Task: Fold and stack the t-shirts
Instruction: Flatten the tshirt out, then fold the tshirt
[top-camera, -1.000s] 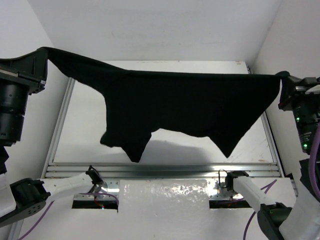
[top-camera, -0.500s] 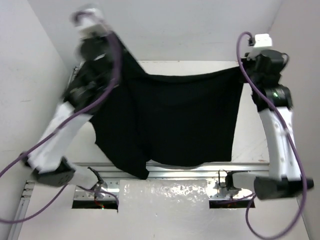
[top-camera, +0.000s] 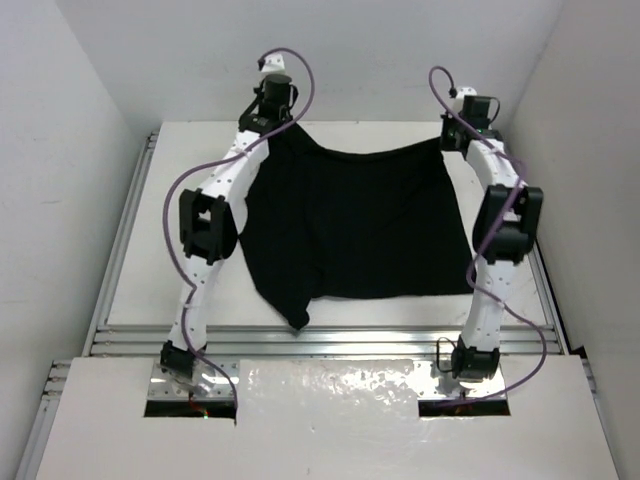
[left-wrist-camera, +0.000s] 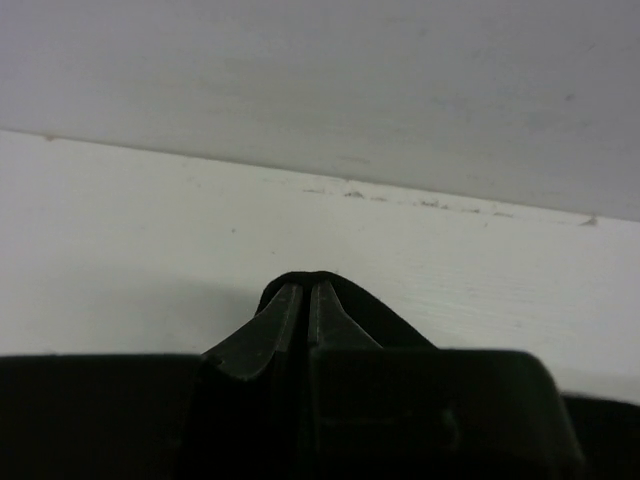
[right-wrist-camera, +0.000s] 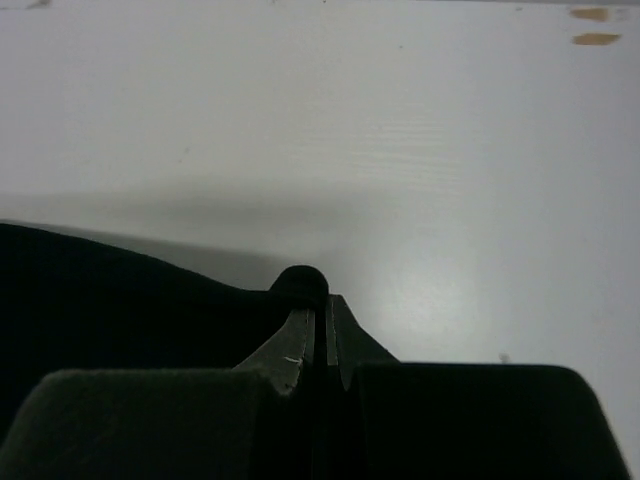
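A plain black t-shirt (top-camera: 355, 225) lies spread over the middle of the white table, its far edge sagging between the two arms. My left gripper (top-camera: 268, 122) is shut on the shirt's far left corner, near the table's back edge. My right gripper (top-camera: 462, 128) is shut on the far right corner. In the left wrist view the closed left gripper (left-wrist-camera: 305, 290) has black t-shirt cloth (left-wrist-camera: 385, 320) folded around its tips. In the right wrist view the right gripper (right-wrist-camera: 322, 300) pinches a small bunch of the t-shirt (right-wrist-camera: 300, 282). One sleeve (top-camera: 292, 312) trails at the near left.
The white table (top-camera: 150, 270) has metal rails (top-camera: 330, 342) along its near edge and sides. White walls close in at the back and both sides. Both arms stretch far forward, with purple cables (top-camera: 190, 190) looping above them.
Both arms swung from high and wide apart down to the table's far edge. The shirt, earlier held stretched in the air, now lies draped on the table.
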